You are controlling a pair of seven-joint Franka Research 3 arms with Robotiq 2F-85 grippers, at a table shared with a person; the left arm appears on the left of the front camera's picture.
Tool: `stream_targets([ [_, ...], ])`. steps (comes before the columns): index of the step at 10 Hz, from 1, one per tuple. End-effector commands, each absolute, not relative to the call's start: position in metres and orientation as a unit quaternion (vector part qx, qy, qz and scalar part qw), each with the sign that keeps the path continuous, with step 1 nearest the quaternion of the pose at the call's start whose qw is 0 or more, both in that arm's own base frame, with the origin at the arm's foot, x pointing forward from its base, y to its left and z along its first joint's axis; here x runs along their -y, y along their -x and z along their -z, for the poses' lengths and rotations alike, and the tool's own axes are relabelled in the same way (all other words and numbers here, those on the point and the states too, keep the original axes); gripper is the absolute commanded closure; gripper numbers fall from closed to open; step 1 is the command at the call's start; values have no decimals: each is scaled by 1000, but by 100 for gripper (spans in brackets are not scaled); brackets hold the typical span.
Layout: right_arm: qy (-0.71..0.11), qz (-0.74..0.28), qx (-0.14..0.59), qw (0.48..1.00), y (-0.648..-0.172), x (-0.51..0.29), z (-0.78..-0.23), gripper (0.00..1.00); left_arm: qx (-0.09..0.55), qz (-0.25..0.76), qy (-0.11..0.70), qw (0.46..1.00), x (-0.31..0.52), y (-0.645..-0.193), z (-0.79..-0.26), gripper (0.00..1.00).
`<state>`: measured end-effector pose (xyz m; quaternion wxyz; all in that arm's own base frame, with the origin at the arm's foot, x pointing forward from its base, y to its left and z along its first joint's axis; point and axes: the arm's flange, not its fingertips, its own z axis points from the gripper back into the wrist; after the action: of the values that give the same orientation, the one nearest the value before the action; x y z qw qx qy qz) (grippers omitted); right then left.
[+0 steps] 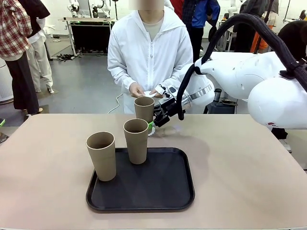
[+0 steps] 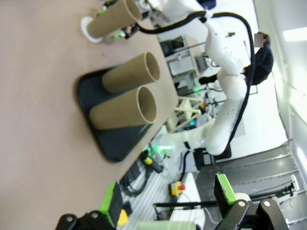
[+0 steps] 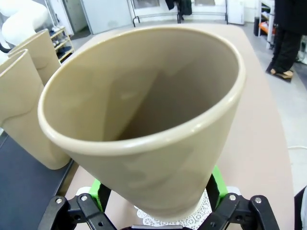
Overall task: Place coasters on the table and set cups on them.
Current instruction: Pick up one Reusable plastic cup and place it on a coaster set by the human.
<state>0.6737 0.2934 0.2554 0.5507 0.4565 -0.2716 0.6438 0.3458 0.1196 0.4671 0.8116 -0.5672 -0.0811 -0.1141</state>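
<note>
Two tan cups [image 1: 101, 155] [image 1: 136, 140] stand upright on a black tray [image 1: 163, 187]. A third cup [image 1: 144, 109] stands on the beige table [image 1: 240, 167] just behind the tray, on a lacy white coaster [image 3: 192, 218]. My right gripper [image 1: 154, 124] is open, with its green pads [image 3: 216, 184] on either side of that cup's lower part [image 3: 144, 120]. Across the table, a person holds more white coasters [image 1: 149, 94] in both hands. My left gripper [image 2: 168, 201] is open in the air with nothing between its fingers, off to the side of the tray [image 2: 110, 143].
The right arm's white links and black cable arch over the table's far right. The person in white stands close behind the far edge. Other people and benches are farther back. Bare tabletop lies left and right of the tray.
</note>
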Motion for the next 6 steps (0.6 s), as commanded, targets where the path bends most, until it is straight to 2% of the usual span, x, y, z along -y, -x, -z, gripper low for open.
stream_targets([
  [1,-440,-643,262,569,-675,-289,-265,0,84,115,570,809,-121,-345,-469,0],
  [6,-427,-632,269,588,-678,-269,-266,0,84,115,570,809,-121,-345,-469,0],
])
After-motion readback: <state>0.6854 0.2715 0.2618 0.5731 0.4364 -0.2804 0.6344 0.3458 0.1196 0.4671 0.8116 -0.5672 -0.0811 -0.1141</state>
